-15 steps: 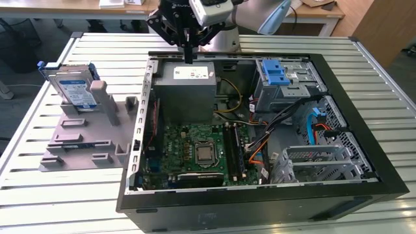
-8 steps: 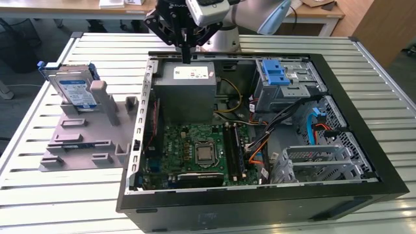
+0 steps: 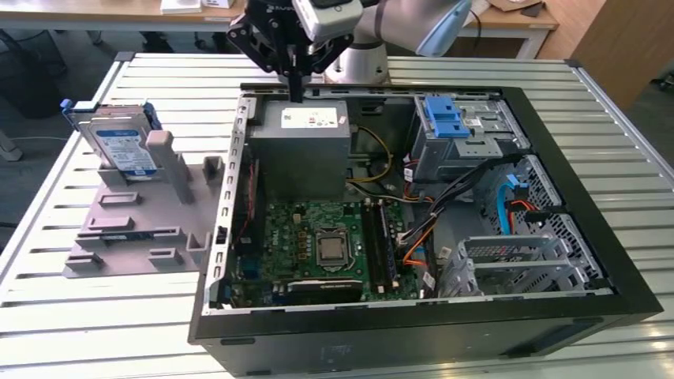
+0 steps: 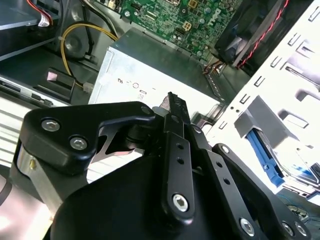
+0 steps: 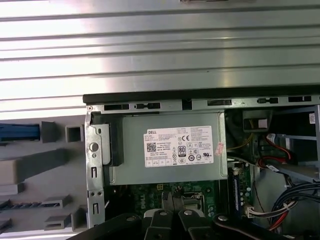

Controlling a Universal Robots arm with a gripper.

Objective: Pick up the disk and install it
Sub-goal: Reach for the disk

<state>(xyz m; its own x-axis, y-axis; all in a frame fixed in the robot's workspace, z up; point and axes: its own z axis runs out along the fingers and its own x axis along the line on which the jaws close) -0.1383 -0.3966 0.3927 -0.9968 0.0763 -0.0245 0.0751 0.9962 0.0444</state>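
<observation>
In the exterior view the tool (image 3: 298,91) hangs over the power-supply box (image 3: 305,150) inside the open computer case (image 3: 421,312), pinched narrow and holding nothing. The disk (image 3: 119,146) lies at about eight o'clock from it, outside the case. It stands on end in the grey fixture (image 3: 137,229) on the counter (image 3: 106,316), long axis upright.

The disk (image 3: 120,144) is seen in silver, with a blue-and-white label and a blue frame. The stand (image 3: 137,229) is coloured grey, the board (image 3: 316,245) green and the case (image 3: 421,335) black. The table (image 3: 84,316) is striped with silvery slats.
</observation>
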